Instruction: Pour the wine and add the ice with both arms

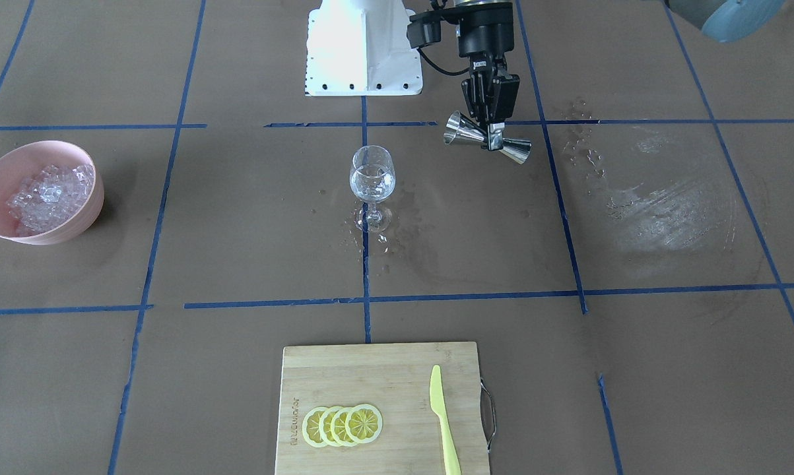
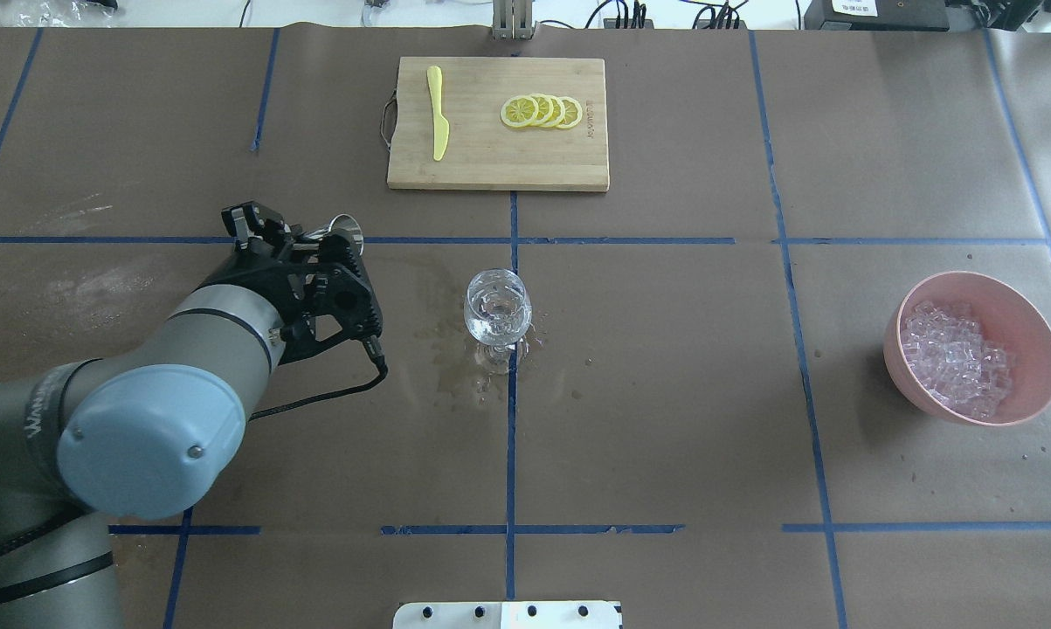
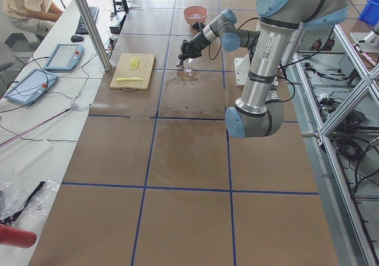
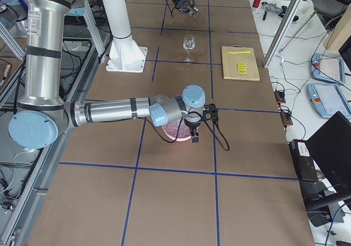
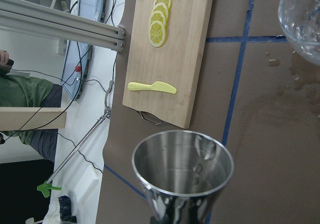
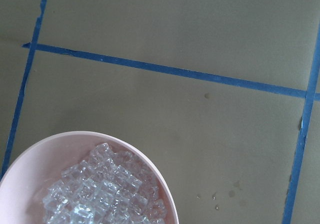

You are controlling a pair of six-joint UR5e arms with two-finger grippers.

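A clear stemmed glass (image 1: 372, 181) stands at the table's middle with a little clear wine in it; it also shows in the overhead view (image 2: 497, 314). My left gripper (image 1: 492, 135) is shut on a steel jigger (image 1: 466, 130), held roughly level to the robot's left of the glass. The jigger's cup (image 5: 182, 169) looks empty except for a few drops. The ice (image 1: 50, 191) is heaped in a pink bowl (image 2: 1027, 328). My right gripper (image 4: 194, 135) hangs by the bowl's edge; I cannot tell if it is open. The right wrist view shows ice (image 6: 100, 194) but no fingers.
A bamboo cutting board (image 1: 370, 369) with lemon slices (image 1: 342, 425) and a yellow knife (image 1: 443, 419) lies on the operators' side. Wet patches (image 1: 654, 204) mark the brown paper, and drops lie around the glass foot. The white base (image 1: 360, 46) stands behind the glass.
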